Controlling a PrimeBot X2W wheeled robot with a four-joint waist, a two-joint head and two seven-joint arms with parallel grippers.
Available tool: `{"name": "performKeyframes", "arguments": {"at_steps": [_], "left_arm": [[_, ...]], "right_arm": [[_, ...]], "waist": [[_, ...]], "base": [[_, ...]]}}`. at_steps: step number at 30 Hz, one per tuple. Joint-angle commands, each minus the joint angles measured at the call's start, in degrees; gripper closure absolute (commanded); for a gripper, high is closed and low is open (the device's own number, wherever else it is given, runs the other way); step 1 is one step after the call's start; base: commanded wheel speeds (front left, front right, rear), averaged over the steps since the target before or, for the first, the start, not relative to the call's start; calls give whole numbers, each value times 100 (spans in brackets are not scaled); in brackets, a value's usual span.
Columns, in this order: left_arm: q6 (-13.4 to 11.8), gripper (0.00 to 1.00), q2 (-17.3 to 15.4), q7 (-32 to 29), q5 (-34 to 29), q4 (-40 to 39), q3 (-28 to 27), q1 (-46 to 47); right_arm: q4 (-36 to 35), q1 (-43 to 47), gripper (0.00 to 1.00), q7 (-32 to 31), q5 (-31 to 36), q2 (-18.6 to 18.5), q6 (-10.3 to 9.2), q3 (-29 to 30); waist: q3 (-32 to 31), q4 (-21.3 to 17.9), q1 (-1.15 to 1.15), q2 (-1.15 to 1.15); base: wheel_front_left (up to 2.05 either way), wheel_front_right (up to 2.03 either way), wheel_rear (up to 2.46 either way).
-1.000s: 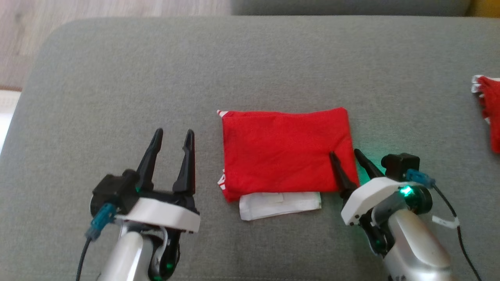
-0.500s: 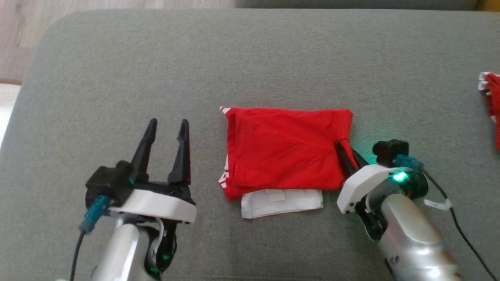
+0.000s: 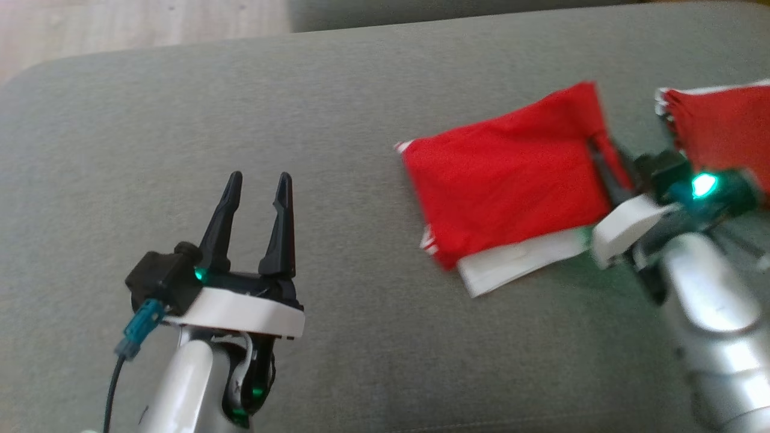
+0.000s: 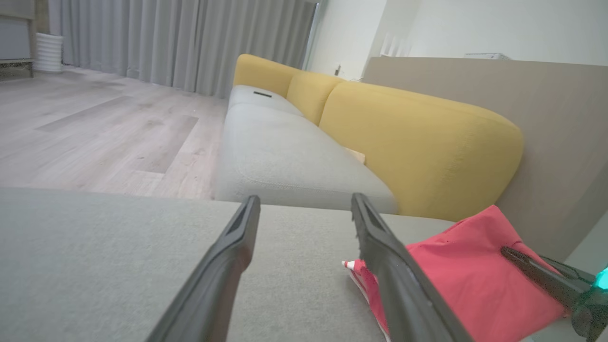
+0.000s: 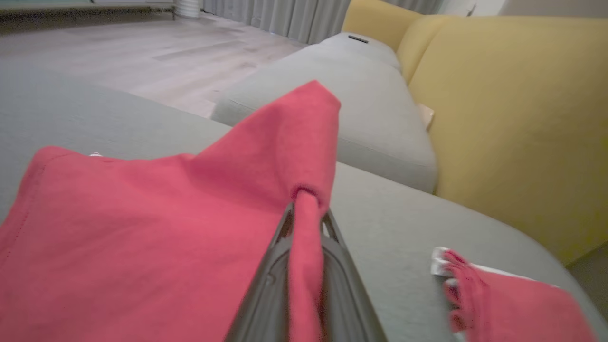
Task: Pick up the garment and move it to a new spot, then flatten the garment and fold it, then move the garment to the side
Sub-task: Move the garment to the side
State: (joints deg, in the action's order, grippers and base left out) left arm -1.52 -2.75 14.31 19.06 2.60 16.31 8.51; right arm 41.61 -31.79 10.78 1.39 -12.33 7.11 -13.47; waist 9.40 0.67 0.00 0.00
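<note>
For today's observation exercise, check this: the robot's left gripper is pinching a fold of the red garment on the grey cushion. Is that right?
No. The right gripper is pinching a fold of the red garment on the grey cushion, as the right wrist view shows. The left gripper is open, apart from it.

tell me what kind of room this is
Most likely a home living room: a sofa with yellow back cushions, long grey curtains and a pale wood-look floor.
</note>
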Motion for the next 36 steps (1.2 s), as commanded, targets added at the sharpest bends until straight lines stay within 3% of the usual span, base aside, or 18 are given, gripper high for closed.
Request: {"name": "performKeyframes", "arguments": {"at_steps": [1, 3, 9, 16, 28, 36], "left_arm": [[-16, 0, -13, 69, -41, -248, -136, 303], [-11, 0, -13, 69, -48, -253, -126, 330], [22, 0, -13, 69, -118, -251, -98, 479], [91, 0, -13, 69, -187, -199, -143, 602], [146, 0, -12, 69, -198, -148, -159, 696], [122, 0, -12, 69, -179, -173, -152, 631]], "right_arm": [[-351, -270, 100, -146, 35, -327, 37, -162], [-442, -306, 100, -234, 46, -514, 37, -212], [-716, -487, 100, -628, -202, -1559, 37, -330], [-441, -698, 100, -836, -214, -2346, 37, 301], [193, -900, 100, -1016, 826, -2592, 37, 1548], [125, -790, 100, -1110, 1409, -2349, 37, 2393]], "waist": [[84, -208, 0, 0], [118, -253, 0, 0], [387, -413, 0, 0], [686, -374, 0, 0], [886, -165, 0, 0], [872, -149, 0, 0]], "base": [[0, 0, 0], [0, 0, 0], [0, 0, 0], [0, 0, 0], [0, 0, 0], [0, 0, 0]]}}
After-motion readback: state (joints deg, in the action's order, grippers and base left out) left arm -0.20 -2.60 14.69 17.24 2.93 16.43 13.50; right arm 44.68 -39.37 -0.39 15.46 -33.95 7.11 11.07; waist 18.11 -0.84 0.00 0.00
